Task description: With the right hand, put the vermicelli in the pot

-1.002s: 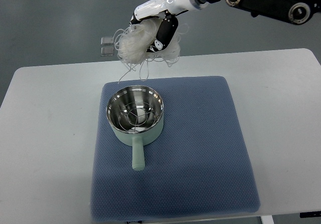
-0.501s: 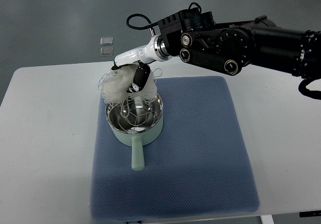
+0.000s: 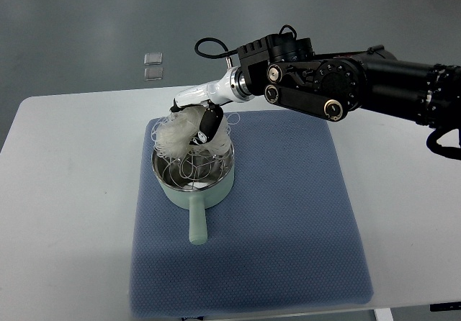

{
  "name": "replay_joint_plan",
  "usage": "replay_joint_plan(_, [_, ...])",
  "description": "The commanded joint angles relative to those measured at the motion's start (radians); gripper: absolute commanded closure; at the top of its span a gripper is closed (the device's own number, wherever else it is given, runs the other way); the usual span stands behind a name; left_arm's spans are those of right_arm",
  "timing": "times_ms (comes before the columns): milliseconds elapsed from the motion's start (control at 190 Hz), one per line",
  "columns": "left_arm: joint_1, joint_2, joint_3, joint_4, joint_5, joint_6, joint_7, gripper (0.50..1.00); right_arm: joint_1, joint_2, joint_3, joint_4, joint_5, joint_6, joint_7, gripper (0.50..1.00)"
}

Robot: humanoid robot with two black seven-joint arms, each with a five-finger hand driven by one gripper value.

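— What is your right hand (image 3: 202, 121) doing?
— It is gripping the vermicelli (image 3: 177, 132), fingers closed around the bundle, loose strands trailing into the pot (image 3: 194, 171) just beneath my hand.

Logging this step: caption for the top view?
Right hand lowers vermicelli into the pot on the blue mat.

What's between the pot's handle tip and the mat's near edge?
In the top view, only bare blue mat lies between the pot handle and the near edge.
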Motion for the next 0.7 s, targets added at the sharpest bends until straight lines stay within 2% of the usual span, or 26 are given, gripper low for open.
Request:
replay_joint_plan(0, [0.000,0.000,0.000,0.000,0.000,0.000,0.000,0.500,-0.012,0.000,0.016,0.000,0.004,0.001,0.001,0.697])
replay_joint_plan(90, [0.000,0.000,0.000,0.000,0.000,-0.001,0.000,0.500,-0.024,0.000,0.020,0.000,0.004,0.004,0.001,0.644])
replay_joint_plan(174, [0.000,0.000,0.000,0.000,0.000,0.000,0.000,0.500,-0.024,0.000,0.022,0.000,0.004,0.007,0.001,0.634])
replay_joint_plan(221, [0.000,0.000,0.000,0.000,0.000,0.000,0.000,0.500,-0.023,0.000,0.025,0.002,0.005,0.009,0.001,0.603])
replay_joint_plan(485, [0.000,0.000,0.000,0.002,0.000,0.000,0.000,0.500,-0.012,-0.002,0.198,0.002,0.008,0.035,0.003,0.603])
replay_joint_plan(596, [0.000,0.000,0.000,0.002,0.000,0.000,0.000,0.500,-0.033,-0.058,0.336,0.002,0.008,0.032,0.004,0.603])
replay_joint_plan(696, [0.000,0.000,0.000,0.000,0.000,0.000,0.000,0.500,-0.144,-0.126,0.508,0.002,0.059,0.027,0.004,0.603])
